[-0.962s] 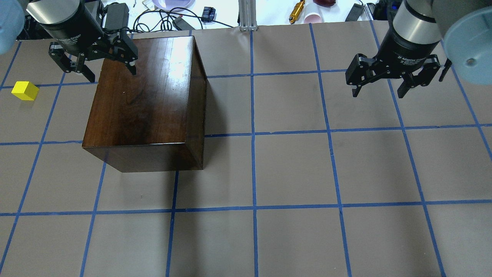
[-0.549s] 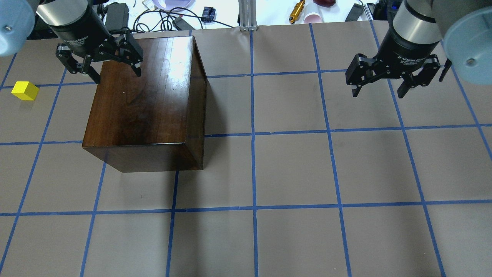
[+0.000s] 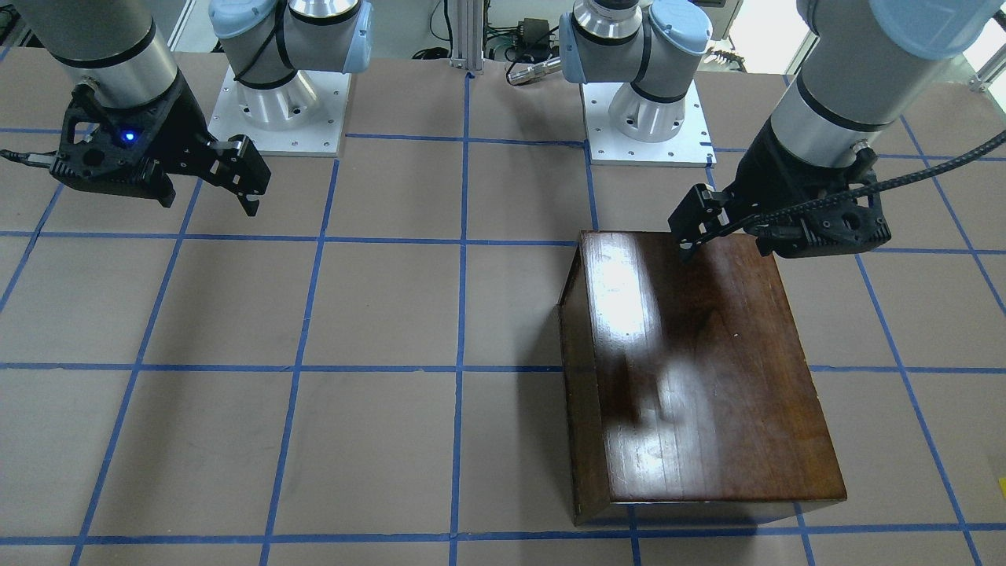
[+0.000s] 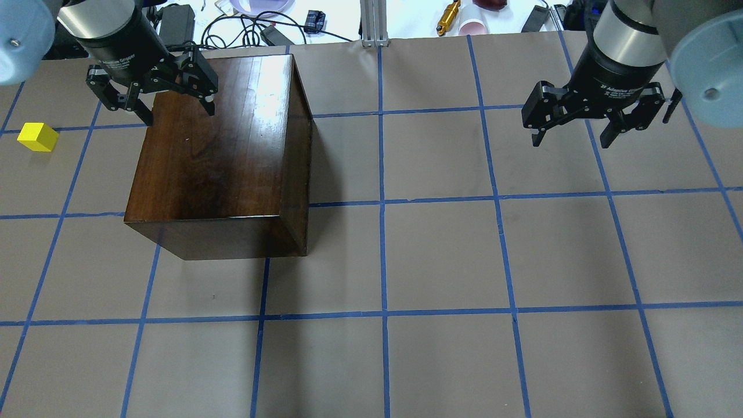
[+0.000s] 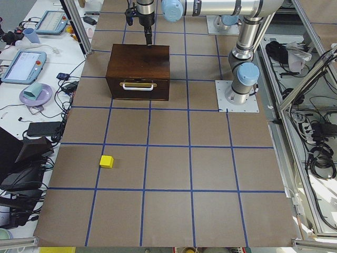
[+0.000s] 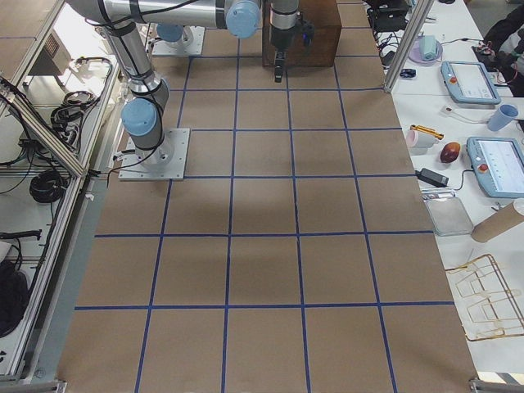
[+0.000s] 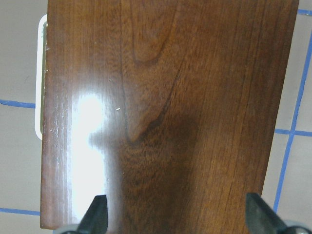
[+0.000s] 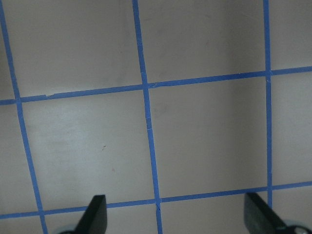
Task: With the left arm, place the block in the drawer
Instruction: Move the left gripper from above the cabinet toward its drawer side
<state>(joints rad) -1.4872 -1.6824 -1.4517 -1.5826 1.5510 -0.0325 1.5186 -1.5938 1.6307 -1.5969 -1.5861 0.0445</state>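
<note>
Shifting over box (image 4: 220, 157) | left gripper (image 4: 179, 114) spread wide | block (image 4: 38, 137) unmoved

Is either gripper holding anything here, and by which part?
Nothing is held. The left gripper and right gripper are both open and empty; the small bright yellow block lies free on the table.

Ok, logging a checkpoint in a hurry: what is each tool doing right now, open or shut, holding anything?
Left tool: open, empty, above the glossy dark-brown wooden box.
Right tool: open, empty.
</note>
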